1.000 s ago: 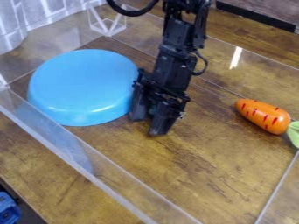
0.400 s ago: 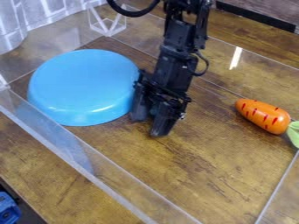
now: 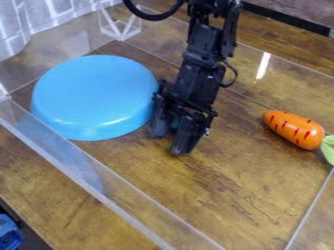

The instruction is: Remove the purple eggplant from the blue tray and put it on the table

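We see the jaws [image 3: 182,136] down on the surface [image 3: 235,195] just right of the blue tray [image 3: 89,95] (whether they grip anything, we cannot tell); the purple eggplant is hidden, an orange carrot [image 3: 294,129] far right.

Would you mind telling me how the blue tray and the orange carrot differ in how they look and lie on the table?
The blue tray is by far the larger; the orange carrot is small. The tray is round, plain and light blue; the carrot is elongated, orange with dark marks. The tray sits left of the end effector, close against it; the carrot lies apart on the right. Both rest on the table.
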Robot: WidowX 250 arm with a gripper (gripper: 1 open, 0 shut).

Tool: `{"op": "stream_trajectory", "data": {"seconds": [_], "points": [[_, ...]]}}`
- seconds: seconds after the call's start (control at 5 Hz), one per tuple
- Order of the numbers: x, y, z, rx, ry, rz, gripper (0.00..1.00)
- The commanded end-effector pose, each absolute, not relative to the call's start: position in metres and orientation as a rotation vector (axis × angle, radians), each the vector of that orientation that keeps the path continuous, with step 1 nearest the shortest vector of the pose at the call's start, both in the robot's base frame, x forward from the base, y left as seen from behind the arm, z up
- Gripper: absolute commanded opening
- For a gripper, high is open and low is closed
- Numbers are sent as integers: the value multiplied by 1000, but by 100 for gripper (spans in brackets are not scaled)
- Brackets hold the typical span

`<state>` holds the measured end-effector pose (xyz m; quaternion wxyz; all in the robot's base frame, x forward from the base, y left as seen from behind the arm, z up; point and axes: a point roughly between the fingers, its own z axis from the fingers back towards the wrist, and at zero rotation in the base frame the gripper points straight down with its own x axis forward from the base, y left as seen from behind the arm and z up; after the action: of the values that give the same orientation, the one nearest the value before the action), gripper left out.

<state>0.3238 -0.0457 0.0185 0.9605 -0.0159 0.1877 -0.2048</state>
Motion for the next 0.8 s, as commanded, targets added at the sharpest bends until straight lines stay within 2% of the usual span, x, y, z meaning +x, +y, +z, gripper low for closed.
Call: {"op": "stream_trajectory", "data": {"seconds": [0.0,0.2,0.6], "points": [[325,-61,23,-38,363,-470,0],[325,-60,28,-38,358,-469,100],[325,-58,36,-38,349,-466,100]]}}
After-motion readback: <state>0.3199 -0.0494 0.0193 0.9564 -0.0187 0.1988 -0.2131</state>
